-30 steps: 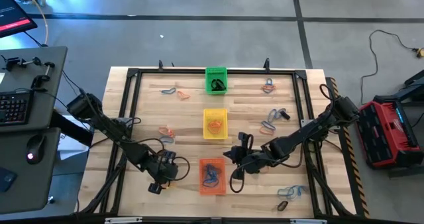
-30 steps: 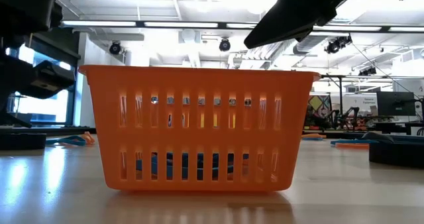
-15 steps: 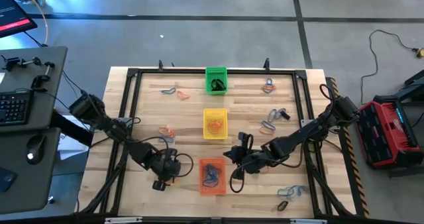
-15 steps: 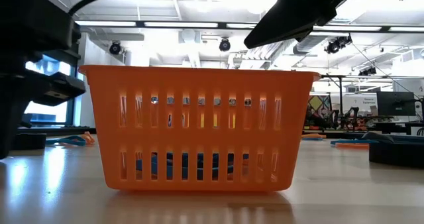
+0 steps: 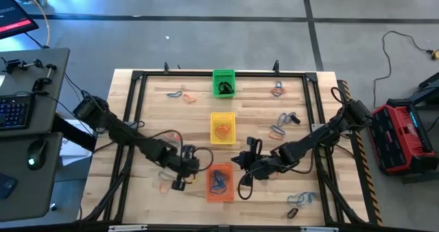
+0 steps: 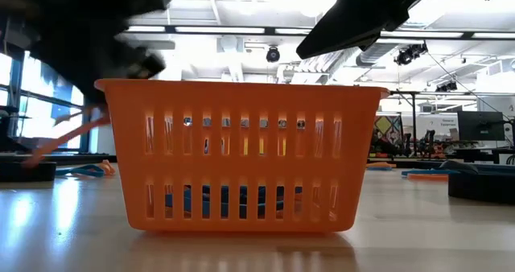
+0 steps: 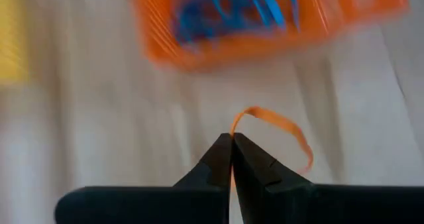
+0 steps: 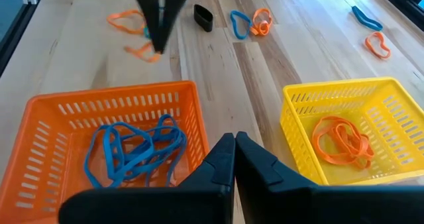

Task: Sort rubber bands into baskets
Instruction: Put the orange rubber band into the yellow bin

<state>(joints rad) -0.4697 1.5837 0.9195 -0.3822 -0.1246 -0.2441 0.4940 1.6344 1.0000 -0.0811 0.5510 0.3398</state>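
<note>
The left pincer (image 7: 232,144) is shut tight on an orange rubber band (image 7: 275,131), which curls out from between its tips. It hangs above the counter (image 5: 137,184), just beside the orange basket (image 5: 219,182), on that basket's left side in the high view. The orange basket has blue rubber bands (image 8: 136,151) lying inside it. The right pincer (image 8: 233,148) is closed too, with nothing in it, and it waits near the other side of the orange basket, close to the yellow basket (image 8: 344,134). The yellow basket holds orange rubber bands (image 8: 341,141). Farther back sits the green basket (image 5: 223,82) with black bands (image 5: 223,88) in it. The three baskets stand in a row down the middle of the counter, apart from each other. More loose rubber bands (image 5: 280,125) lie here and there on the wood on both sides, some orange, some blue and some black.
</note>
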